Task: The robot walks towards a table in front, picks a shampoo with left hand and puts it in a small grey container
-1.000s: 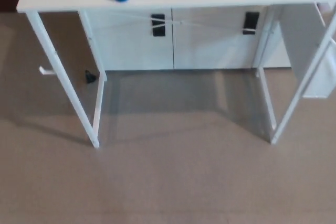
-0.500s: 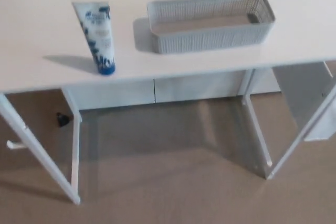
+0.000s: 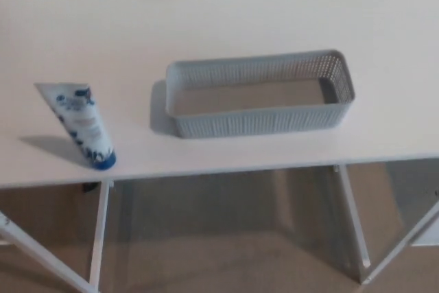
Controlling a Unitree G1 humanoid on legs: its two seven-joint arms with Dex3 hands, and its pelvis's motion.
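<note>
At white worktop (image 3: 274, 25). White-blue shampoo tube (image 3: 81, 125) on my left side, not yet picked; grey mesh plastic container (image 3: 260, 123) empty. My robot hands out of view, grip unknowable.

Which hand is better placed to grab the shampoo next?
Left, probably: the shampoo stands on the table's left side, left of the basket. Neither hand is in view.

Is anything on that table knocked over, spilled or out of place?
Nothing stands out. The shampoo tube stands on its blue cap near the front edge of the table, and the grey basket beside it sits level and empty. No spills.
</note>
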